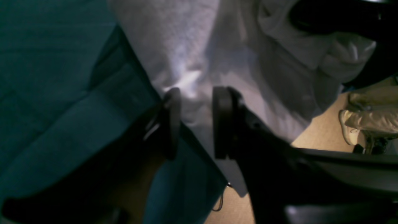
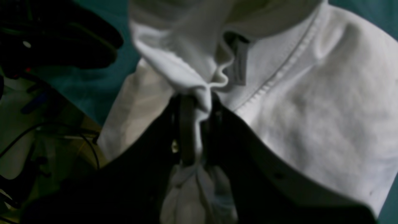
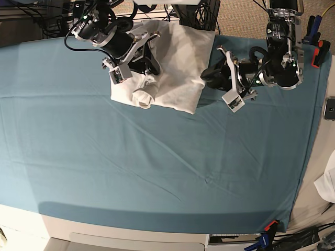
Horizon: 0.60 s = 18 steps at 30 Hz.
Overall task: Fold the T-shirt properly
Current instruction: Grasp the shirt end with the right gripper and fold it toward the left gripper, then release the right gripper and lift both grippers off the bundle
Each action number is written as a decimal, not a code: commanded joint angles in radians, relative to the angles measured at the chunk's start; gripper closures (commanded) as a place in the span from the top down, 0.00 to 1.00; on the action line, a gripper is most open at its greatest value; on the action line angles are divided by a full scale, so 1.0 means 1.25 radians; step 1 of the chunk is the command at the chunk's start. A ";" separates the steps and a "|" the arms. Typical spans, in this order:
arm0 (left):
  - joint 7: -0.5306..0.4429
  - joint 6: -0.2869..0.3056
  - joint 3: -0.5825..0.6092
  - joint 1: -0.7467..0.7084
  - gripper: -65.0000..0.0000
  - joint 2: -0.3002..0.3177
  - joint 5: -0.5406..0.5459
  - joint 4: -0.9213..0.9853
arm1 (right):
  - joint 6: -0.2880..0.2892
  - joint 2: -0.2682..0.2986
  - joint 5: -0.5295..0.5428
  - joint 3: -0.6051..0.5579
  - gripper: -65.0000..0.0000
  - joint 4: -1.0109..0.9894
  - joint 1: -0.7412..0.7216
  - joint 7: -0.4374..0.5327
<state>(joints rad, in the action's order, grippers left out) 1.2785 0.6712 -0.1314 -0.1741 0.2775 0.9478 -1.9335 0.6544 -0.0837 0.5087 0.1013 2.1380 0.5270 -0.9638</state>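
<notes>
The white T-shirt (image 3: 175,63) lies partly folded at the back of the teal cloth (image 3: 157,167), with a bunched roll of fabric at its front left corner. In the right wrist view the collar seam (image 2: 279,74) shows, and my right gripper (image 2: 199,102) is shut on a pinched wad of the T-shirt (image 2: 311,109). In the base view that gripper (image 3: 145,65) sits over the shirt's left part. My left gripper (image 3: 207,77) rests at the shirt's right edge. Its jaws stand apart (image 1: 198,93), with the white T-shirt (image 1: 186,46) fabric seen between and beyond them.
A phone (image 3: 330,108) lies at the table's right edge, with a white fabric scrap (image 3: 327,183) below it. Cables and gear crowd the back edge (image 3: 193,10). Clamps (image 3: 269,226) hold the teal cloth at the front right corner.
</notes>
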 commanded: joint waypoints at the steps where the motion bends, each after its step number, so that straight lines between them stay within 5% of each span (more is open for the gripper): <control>1: -0.015 0.003 -0.002 0.006 0.29 0.006 0.020 -0.014 | 0.005 -0.002 0.024 -0.003 0.15 0.010 0.001 0.024; 13: -0.016 0.003 -0.002 0.006 0.29 0.006 0.020 -0.014 | 0.031 -0.002 0.061 -0.025 0.32 0.010 -0.012 0.032; 18: -0.016 0.003 -0.002 0.006 0.29 0.006 0.020 -0.014 | 0.031 -0.002 0.006 -0.102 0.32 0.010 -0.012 0.059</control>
<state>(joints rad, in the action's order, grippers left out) 1.2781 0.6712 -0.1314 -0.1741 0.2775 0.9482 -1.9335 0.6819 -0.0834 0.4934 -0.0254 2.1372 0.5106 -0.9203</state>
